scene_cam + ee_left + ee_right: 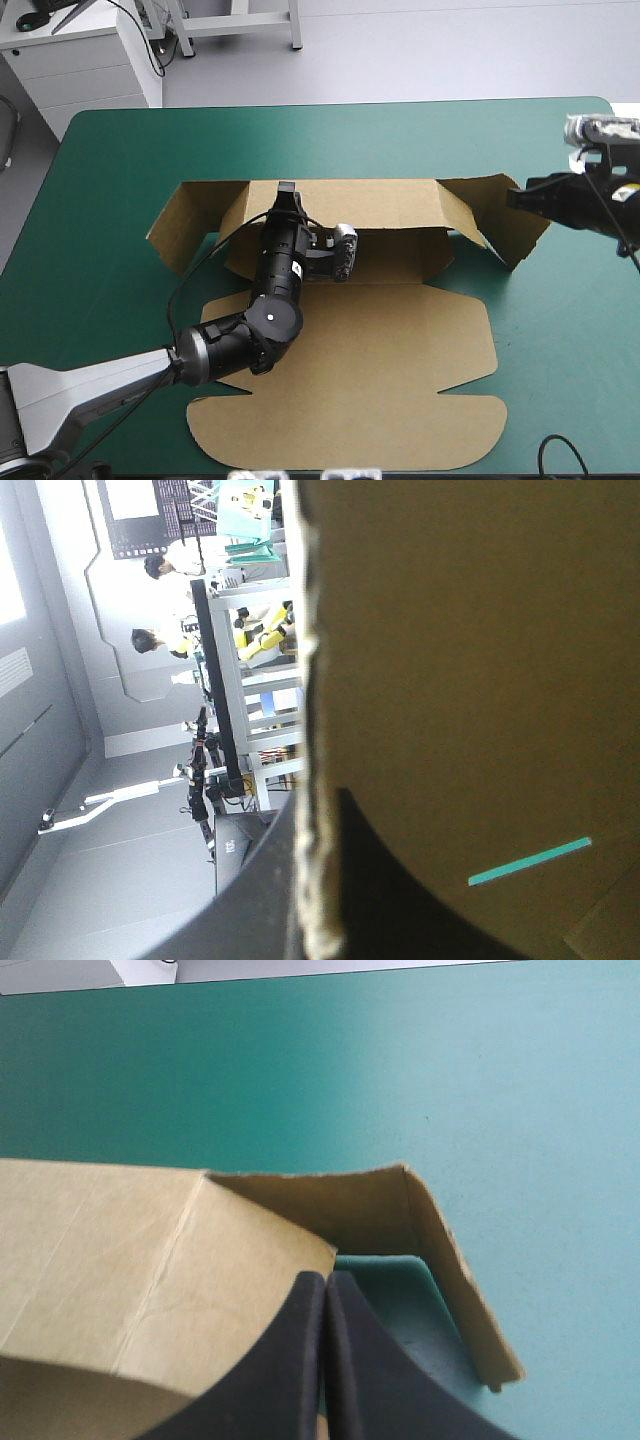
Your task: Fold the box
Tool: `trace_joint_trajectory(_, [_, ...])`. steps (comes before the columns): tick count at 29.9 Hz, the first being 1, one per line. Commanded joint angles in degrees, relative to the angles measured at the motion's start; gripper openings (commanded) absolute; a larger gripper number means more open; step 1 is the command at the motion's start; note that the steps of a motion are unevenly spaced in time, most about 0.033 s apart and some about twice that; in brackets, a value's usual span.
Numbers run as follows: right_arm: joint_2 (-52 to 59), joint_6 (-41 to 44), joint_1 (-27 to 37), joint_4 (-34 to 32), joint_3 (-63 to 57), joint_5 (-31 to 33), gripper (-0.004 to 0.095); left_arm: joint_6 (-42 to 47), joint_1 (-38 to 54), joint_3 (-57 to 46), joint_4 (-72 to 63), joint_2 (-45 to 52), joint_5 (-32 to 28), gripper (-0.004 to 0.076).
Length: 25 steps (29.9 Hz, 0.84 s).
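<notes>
Brown box [400, 340], far wall [390, 205] upright

Left gripper [287, 190] clamped, its arm reaching forward; right gripper [325, 1280] fully closed.

Matt brown board box [400, 340], ragged edges

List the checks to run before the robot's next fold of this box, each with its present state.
1. Is the left gripper clamped on the box's far wall? Ok: board edge between its fingers.
2. Is the far wall raised? Ok.
3. Does the right gripper hold the right end flap? No: fingers shut at its edge.
4. Does the lid panel lie flat on the teal-green cover? Ok.
</notes>
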<state>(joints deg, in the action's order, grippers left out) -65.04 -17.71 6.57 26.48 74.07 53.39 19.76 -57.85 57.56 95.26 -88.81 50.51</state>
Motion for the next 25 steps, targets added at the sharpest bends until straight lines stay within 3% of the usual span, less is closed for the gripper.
trace_joint_trajectory(1, [-5.8,0.9,0.1,1.8,7.9,-1.2,-0.0015,0.9,-0.3,2.0,3.8,2.3,1.6,-0.0008])
trace_joint_trajectory(15, [-27.6,1.7,0.1,2.9,24.3,-0.4,-0.0015,0.9,-0.3,2.0,3.8,2.3,-0.3,-0.0008])
trace_joint_trajectory(25, [-33.0,1.4,0.1,3.1,25.2,11.0,-0.0016,0.9,-0.3,2.0,3.8,2.3,-0.3,-0.0008])
